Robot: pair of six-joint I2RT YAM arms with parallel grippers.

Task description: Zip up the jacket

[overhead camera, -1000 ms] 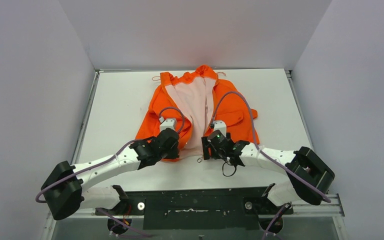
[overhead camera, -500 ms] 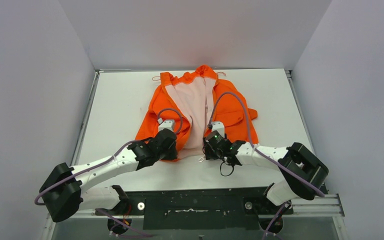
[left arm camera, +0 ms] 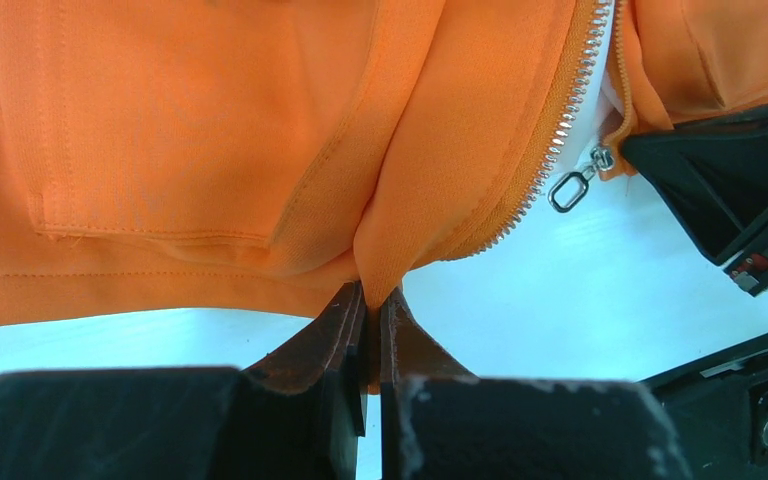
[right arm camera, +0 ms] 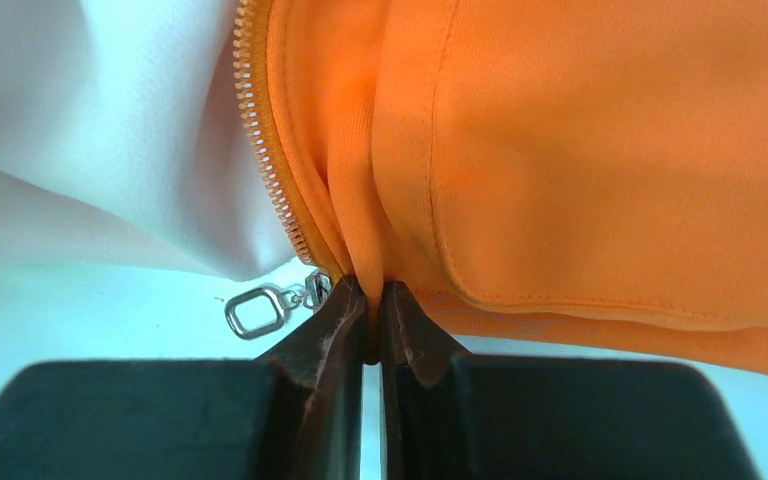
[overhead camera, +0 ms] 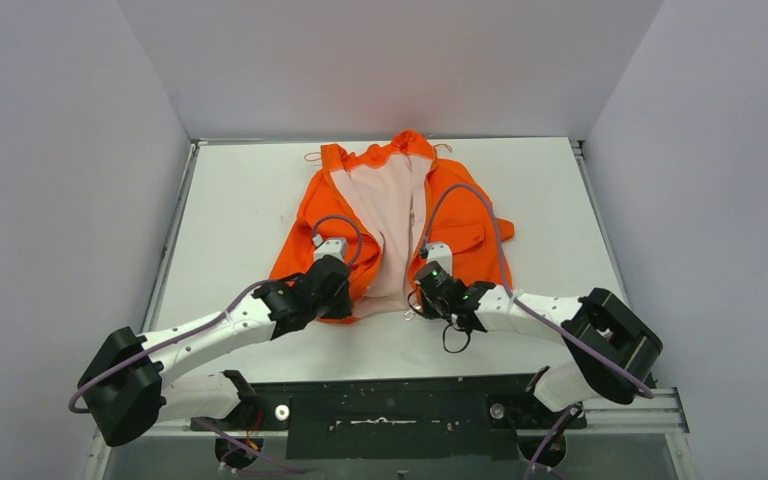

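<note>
Left gripper (left arm camera: 366,300) clamps the near hem of the small bright orange fabric jacket (overhead camera: 305,215), spread open mid white table (overhead camera: 230,200), collar toward the far edge. Likely soft, light cloth: pinch the hems beside the zipper (right arm camera: 268,150). Right gripper (right arm camera: 372,298), open a second ago, now clenches the opposite hem beside the silver ring pull (right arm camera: 257,312).

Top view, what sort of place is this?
Likely a robot test cell: plain walls box in a table, a left arm and right arm bolted at its edge, a jacket laid out.
</note>
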